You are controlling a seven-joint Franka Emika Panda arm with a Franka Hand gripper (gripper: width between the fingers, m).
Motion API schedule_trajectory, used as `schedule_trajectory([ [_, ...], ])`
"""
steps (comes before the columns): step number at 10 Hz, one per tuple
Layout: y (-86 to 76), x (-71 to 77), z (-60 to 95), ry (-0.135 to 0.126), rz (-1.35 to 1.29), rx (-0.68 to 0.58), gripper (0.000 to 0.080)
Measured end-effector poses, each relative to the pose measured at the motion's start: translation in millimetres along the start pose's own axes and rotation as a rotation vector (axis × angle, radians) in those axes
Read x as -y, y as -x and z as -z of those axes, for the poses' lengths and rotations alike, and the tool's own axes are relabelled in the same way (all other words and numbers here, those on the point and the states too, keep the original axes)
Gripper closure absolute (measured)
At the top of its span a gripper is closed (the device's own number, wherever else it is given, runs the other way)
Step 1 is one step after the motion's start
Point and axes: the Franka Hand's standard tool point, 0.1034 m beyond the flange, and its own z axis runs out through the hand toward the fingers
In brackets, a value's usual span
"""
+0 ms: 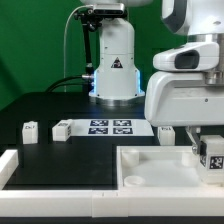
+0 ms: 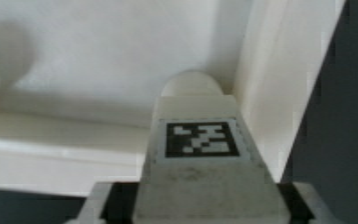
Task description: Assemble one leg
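Stubby white plastic tagged leg (image 2: 201, 150), clamped in fingers (image 2: 115, 208), stands in corner socket of large white rimmed panel (image 2: 105, 60); insertion step, next probably turn to screw it in.

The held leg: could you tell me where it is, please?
The leg is at the exterior view's right edge, clamped in the gripper, standing in the panel close to its rim.

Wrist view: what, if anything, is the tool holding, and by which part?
The tool holds a leg, clamped across its two sides at the end nearest the camera; its tagged face shows and its far end sits in the panel's corner socket.
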Motion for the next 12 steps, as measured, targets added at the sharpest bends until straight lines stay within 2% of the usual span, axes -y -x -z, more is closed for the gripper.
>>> schedule_trajectory([
  [3,2.9,-1.7,-1.4,0.010,-0.488,-0.005,0.0510],
  [6,5.3,0.4,-1.6,0.036,-0.914,-0.019,0.0509],
  [7,5.2,0.3,-1.3,0.040,-0.997,-0.022,0.0509],
  [9,5.3,-0.7,-1.7,0.029,-1.127,-0.015,0.0509],
  [10,5.4,-0.1,-1.6,0.029,-1.091,-0.015,0.0509],
  [11,5.2,-0.4,-1.6,0.029,-1.045,-0.014,0.0248],
  [12,3.4,-3.3,-1.4,0.027,-0.927,-0.019,0.0248],
])
